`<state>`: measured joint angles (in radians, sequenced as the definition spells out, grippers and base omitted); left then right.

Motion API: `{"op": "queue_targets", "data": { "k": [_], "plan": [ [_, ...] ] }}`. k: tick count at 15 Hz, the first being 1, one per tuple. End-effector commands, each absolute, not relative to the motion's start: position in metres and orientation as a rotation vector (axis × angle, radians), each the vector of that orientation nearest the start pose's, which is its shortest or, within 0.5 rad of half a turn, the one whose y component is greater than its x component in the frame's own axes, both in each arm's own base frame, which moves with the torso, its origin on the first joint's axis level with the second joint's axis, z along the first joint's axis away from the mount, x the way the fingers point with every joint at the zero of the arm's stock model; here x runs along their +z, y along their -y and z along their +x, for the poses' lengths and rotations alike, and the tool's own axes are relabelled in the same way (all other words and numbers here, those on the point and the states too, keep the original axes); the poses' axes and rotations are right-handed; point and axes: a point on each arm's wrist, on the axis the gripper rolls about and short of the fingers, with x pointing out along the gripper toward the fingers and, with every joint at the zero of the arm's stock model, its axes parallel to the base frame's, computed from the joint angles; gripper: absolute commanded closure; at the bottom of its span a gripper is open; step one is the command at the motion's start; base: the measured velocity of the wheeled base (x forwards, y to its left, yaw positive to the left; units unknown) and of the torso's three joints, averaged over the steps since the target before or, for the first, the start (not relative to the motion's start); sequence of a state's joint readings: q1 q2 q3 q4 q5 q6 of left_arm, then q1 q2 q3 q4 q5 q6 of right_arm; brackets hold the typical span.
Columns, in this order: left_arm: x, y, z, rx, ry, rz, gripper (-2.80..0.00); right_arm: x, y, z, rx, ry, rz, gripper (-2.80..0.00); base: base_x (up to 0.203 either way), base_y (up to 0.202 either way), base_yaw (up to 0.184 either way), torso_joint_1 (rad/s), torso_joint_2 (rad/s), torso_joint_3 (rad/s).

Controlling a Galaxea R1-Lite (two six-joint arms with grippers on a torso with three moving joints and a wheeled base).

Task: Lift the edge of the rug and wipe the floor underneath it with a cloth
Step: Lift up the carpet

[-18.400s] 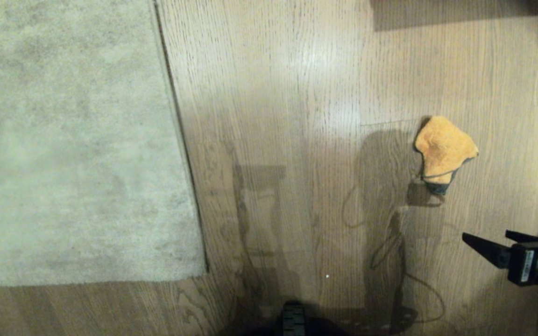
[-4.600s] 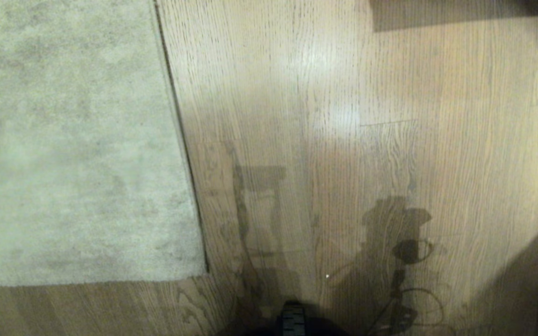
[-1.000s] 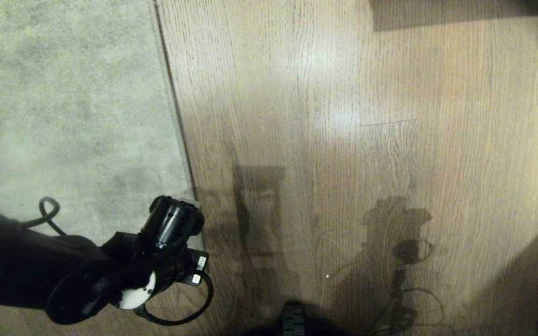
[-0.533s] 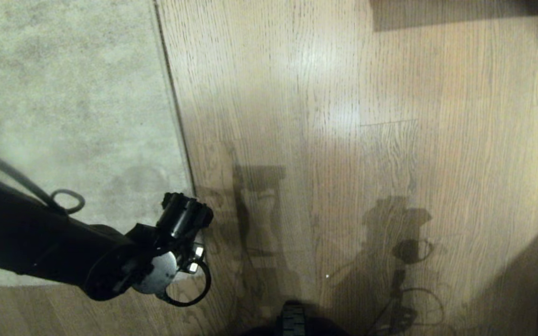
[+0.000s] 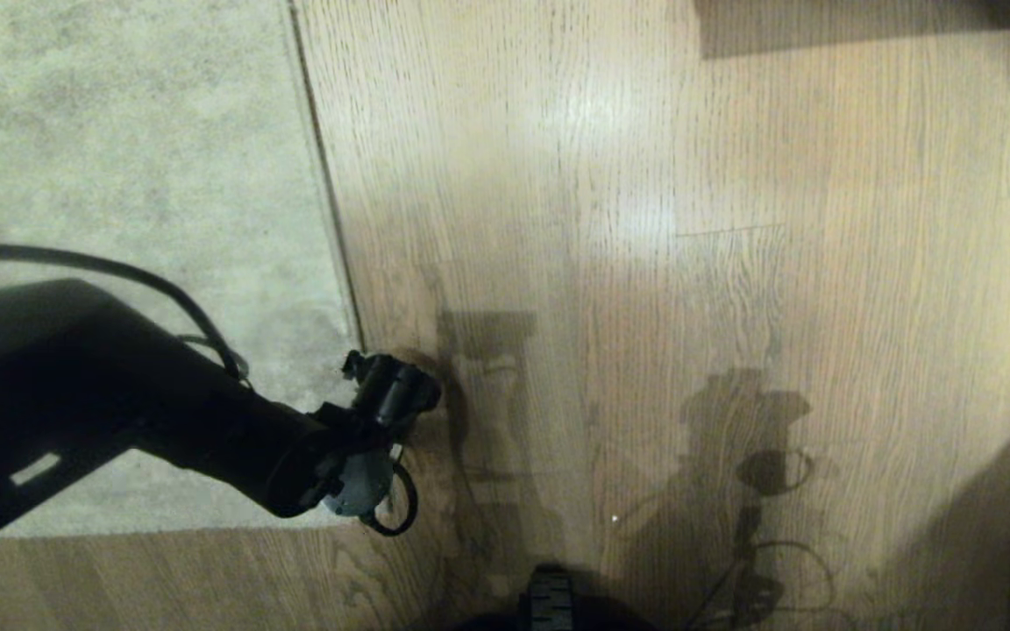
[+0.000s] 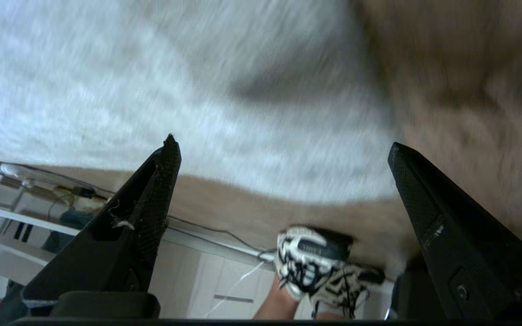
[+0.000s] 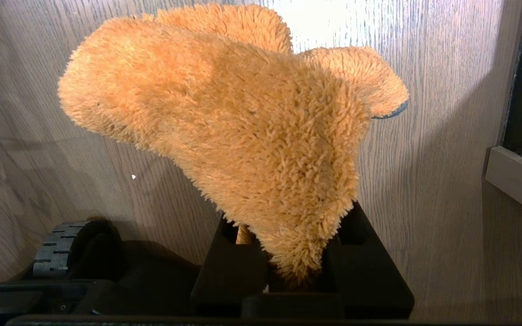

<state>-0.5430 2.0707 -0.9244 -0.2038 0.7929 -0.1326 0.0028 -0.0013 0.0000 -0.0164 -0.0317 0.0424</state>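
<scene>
The pale grey-beige short-pile rug (image 5: 128, 193) is lying flat across the nine-to-twelve o'clock quarter of the head view, its bound rug edge (image 5: 323, 193) running as a dark line from twelve o'clock down toward the centre-left. The light brown wood-grain plank floor (image 5: 689, 263) is stretching open from that hem all the way to three o'clock, bare but for shadows and a glossy highlight, and a narrower strip of planks is showing below the rug's near hem at seven o'clock.

The black left arm is reaching in from nine o'clock, its left tool (image 5: 393, 396) hanging over the rug's near corner, right at the hem. In the left wrist view the left tool (image 6: 283, 149) is standing with its two black fingers (image 6: 152, 199) spread wide apart, nothing between them, the blurred rug corner and floor beyond. A person's patterned black-and-white trainer (image 6: 315, 267) is showing past the rug's near side.

The right tool (image 7: 297, 271), outside the head view, is clamped on the orange-tan fuzzy cloth (image 7: 243, 136), which is flopping forward above the planks beside a dark base wheel (image 7: 57, 253). The cloth is therefore well apart from the rug edge.
</scene>
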Motion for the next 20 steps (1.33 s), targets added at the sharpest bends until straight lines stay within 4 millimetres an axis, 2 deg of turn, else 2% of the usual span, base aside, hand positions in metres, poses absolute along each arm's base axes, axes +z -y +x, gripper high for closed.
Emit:
{"op": "queue_targets", "data": {
  "k": [1, 4, 10, 15, 20],
  "plan": [
    [0.044, 0.171, 0.317, 0.295, -0.721, 0.466, -2.8, 0.077, 0.001, -0.023, -0.029, 0.017, 0.043, 0.0, 0.0, 0.0, 0.0, 0.0, 0.0, 0.0],
    [0.04, 0.172, 0.329, 0.31, -0.716, 0.46, -2.8, 0.077, 0.001, -0.023, -0.029, 0.017, 0.043, 0.0, 0.0, 0.0, 0.0, 0.0, 0.0, 0.0],
    [0.046, 0.159, 0.335, 0.402, -0.701, 0.546, -2.8, 0.077, 0.001, -0.023, -0.029, 0.017, 0.043, 0.0, 0.0, 0.0, 0.0, 0.0, 0.0, 0.0],
    [0.056, 0.145, 0.338, 0.47, -0.69, 0.588, -2.8, 0.077, 0.001, -0.023, -0.029, 0.017, 0.043, 0.0, 0.0, 0.0, 0.0, 0.0, 0.0, 0.0],
    [0.078, 0.136, 0.335, 0.514, -0.651, 0.561, -2.8, 0.077, 0.001, -0.023, -0.029, 0.017, 0.043, 0.0, 0.0, 0.0, 0.0, 0.0, 0.0, 0.0]
  ]
}}
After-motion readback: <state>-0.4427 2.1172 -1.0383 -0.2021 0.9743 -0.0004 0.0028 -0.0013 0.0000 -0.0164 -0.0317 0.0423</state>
